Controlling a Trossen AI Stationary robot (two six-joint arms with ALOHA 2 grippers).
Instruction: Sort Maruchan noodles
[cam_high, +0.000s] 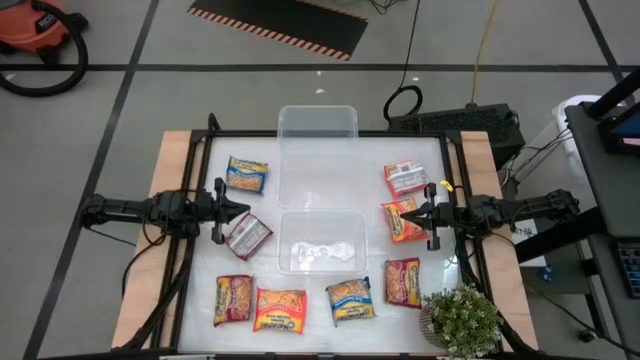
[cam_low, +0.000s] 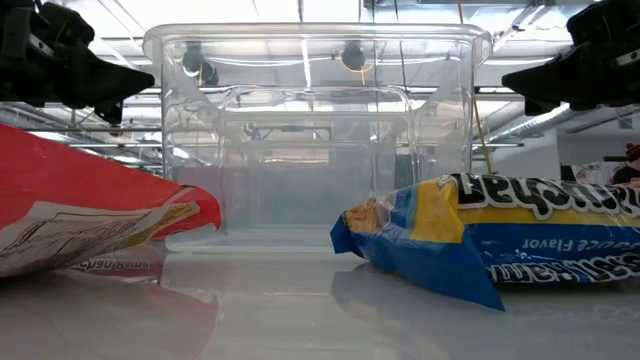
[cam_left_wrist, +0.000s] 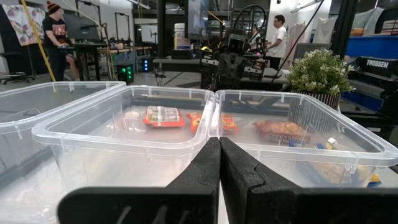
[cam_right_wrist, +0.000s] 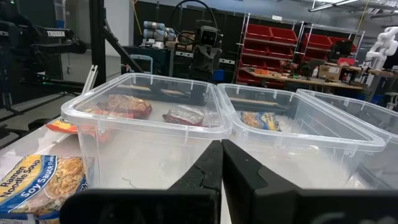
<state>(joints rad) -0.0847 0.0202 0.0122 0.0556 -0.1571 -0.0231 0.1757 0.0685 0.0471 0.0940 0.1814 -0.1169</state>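
While both arms wait | left gripper (cam_high: 222, 211) closed at table's left edge | right gripper (cam_high: 432, 214) closed at right edge | Maruchan noodles (cam_high: 280, 309) scattered around clear bins (cam_high: 318, 135).

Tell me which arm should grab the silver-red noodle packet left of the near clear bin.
Left. The left gripper hangs right beside the silver-red plastic noodle packet, fingers shut; the right gripper waits across the near clear plastic bin.

Grey tiled floor (cam_high: 250, 85) surrounds the desk (cam_high: 176, 150); hazard-striped mat (cam_high: 285, 28) at twelve o'clock, orange vacuum (cam_high: 35, 25) at ten.
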